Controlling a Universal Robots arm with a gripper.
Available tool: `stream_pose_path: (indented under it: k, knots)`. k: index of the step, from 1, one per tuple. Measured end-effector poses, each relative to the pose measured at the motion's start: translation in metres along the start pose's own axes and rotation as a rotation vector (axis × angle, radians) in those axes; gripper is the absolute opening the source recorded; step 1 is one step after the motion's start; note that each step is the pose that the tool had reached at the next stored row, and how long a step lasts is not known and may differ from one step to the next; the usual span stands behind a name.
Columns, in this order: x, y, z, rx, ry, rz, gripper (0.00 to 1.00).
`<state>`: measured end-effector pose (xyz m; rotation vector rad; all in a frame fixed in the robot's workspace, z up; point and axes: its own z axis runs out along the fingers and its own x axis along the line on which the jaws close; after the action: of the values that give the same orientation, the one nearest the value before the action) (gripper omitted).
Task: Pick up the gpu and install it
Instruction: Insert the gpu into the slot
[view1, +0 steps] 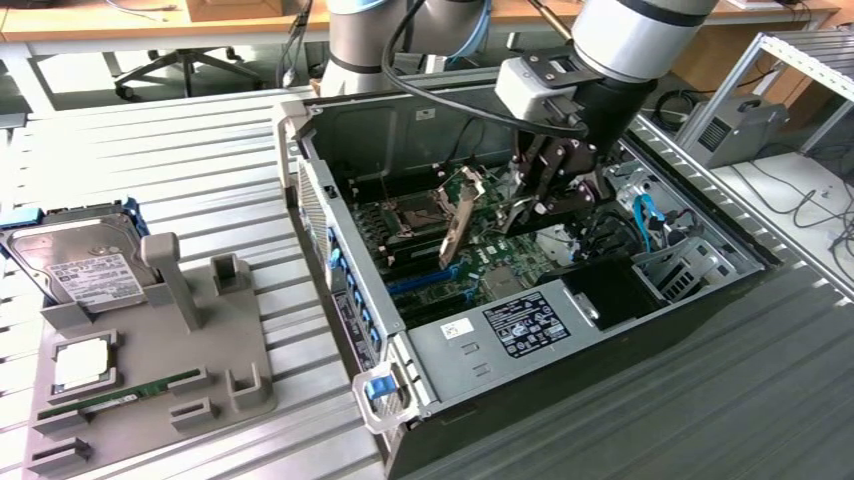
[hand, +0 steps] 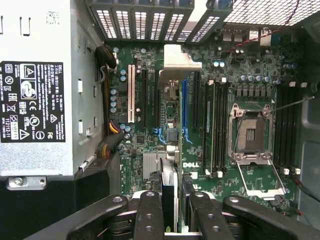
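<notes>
The gpu (view1: 462, 216) stands on edge inside the open computer case (view1: 315, 205), over the green motherboard (view1: 514, 255). My gripper (view1: 545, 203) reaches down into the case and is shut on the card's end away from the bracket. In the wrist view the gpu (hand: 171, 130) runs edge-on from its silver end bracket (hand: 178, 62), by the rear slot covers, to my black fingers (hand: 149, 215), which sit on either side of it. The card lies along the expansion slots, beside a blue slot (hand: 184, 105). Whether it is seated in a slot I cannot tell.
The power supply (view1: 527, 325) with its black label fills the case's near corner. An open CPU socket (hand: 252, 135) lies beside the slots. On the exterior view's left, a grey holder (view1: 200, 340) carries a hard drive (view1: 87, 270), a CPU (view1: 83, 365) and a RAM stick (view1: 120, 397).
</notes>
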<state>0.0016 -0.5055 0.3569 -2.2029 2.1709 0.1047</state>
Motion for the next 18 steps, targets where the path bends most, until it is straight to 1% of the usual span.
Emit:
stream_pose_path:
  k: [3, 5, 6, 7, 8, 9, 10, 11, 12, 14, 15, 16, 18]
  knots:
    - [0.0, 0.0001, 0.001, 0.0, 0.0, 0.0, 0.26]
    - [0.0, 0.0028, 0.0057, 0.0, -0.0002, 0.0, 0.26]
    - [0.0, 0.0037, 0.0092, 0.0001, -0.0021, 0.0, 0.26]
    - [-0.004, 0.0038, 0.012, 0.0001, -0.0038, 0.0, 0.26]
    - [-0.011, 0.0044, 0.016, 0.0001, -0.0048, 0.0, 0.26]
    - [-0.024, 0.0064, 0.0227, 0.0011, -0.0053, 0.012, 0.26]
    - [-0.026, 0.0137, 0.0259, 0.0014, -0.0055, 0.015, 0.26]
    - [-0.03, 0.0288, 0.0337, 0.0018, -0.0056, 0.02, 0.26]
    - [-0.033, 0.0391, 0.0397, 0.0022, -0.0055, 0.026, 0.26]
    - [-0.033, 0.0456, 0.0457, 0.0023, -0.0056, 0.028, 0.26]
    - [-0.033, 0.061, 0.0504, 0.0024, -0.0058, 0.028, 0.26]
    - [-0.033, 0.0629, 0.0517, 0.0027, -0.006, 0.029, 0.26]
    - [-0.033, 0.0633, 0.0535, 0.0027, -0.0032, 0.031, 0.26]
